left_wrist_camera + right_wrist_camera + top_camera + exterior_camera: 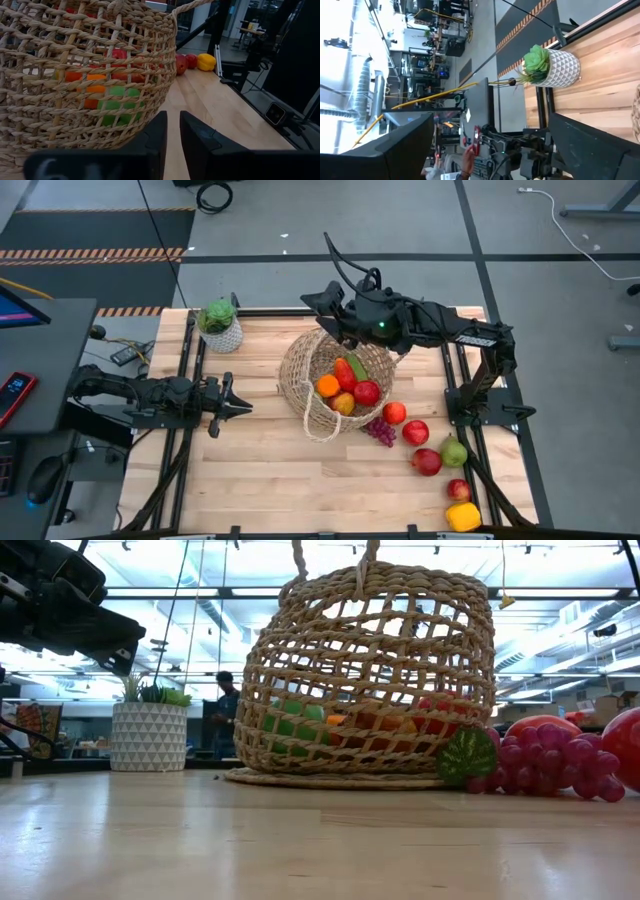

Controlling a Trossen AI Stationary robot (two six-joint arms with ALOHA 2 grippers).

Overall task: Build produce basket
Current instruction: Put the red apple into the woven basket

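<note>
The tan wicker basket (310, 385) stands on its base near the table's middle and also shows in the low view (365, 675) and the left wrist view (75, 75). Inside lie an orange (328, 385), a red pepper (345, 372), a red apple (366, 392) and a green piece (117, 97). My right gripper (318, 300) is open and empty, raised over the basket's far rim and pointing toward the table's left. My left gripper (240, 406) is slightly open and empty, left of the basket, pointing at its wall (172, 137).
Purple grapes (380, 430), red apples (415, 432), a green fruit (454, 452) and a yellow pepper (463, 516) lie on the table right of the basket. A white pot with a green plant (220, 325) stands at the far left. A person (228, 710) shows in the room behind.
</note>
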